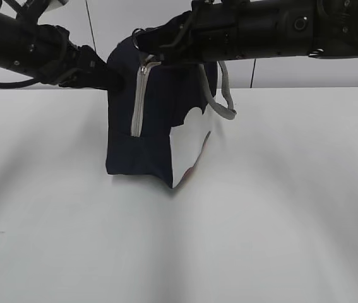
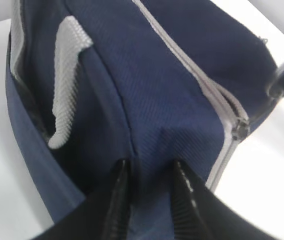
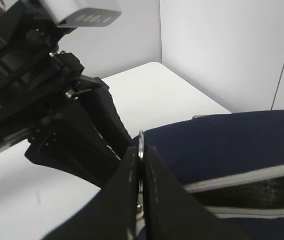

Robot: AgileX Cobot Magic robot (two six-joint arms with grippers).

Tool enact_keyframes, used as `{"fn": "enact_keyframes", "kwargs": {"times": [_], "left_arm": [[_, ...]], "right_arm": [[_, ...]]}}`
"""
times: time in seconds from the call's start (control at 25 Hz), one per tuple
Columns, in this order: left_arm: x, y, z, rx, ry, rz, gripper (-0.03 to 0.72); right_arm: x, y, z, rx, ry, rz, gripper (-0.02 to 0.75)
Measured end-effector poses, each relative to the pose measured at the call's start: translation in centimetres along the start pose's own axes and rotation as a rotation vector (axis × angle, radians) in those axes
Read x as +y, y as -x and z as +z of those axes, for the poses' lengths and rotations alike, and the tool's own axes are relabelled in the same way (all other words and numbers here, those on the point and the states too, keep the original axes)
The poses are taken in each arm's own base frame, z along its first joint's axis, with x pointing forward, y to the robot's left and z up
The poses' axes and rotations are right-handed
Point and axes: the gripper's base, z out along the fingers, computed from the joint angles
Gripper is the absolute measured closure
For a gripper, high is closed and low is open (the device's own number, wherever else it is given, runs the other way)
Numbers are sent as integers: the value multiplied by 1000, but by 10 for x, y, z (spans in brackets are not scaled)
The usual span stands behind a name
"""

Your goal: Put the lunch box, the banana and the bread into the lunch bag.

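One bag [image 1: 150,136] stands mid-surface [image 1: 280,221], between two arms. Left gripper [image 2: 149,172] pinches a fold of navy fabric at its left end. Right gripper [image 3: 140,172] is clamped on the ring pull [image 3: 140,142], clear in its wrist view and the exterior high view.

You're seeing even, bright light washing the white counter [image 1: 280,221], with broad soft shadows fanning toward you under the arms; the lunch bag [image 1: 153,126] is reading nearly black, and both wrist views are blurring close up
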Motion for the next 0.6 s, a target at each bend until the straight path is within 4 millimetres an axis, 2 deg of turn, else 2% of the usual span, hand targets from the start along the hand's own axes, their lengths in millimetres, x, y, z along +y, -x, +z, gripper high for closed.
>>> {"fn": "enact_keyframes", "kwargs": {"times": [0.12,0.2,0.6], "left_arm": [[0,0,0,-1,-1,1,621],[-1,0,0,2,-6,1,681],[-3,-2,0,19,-35,1,697]], "right_arm": [[0,0,0,0,1,2,732],[0,0,0,-1,2,4,732],[0,2,0,-5,4,54,732]]}}
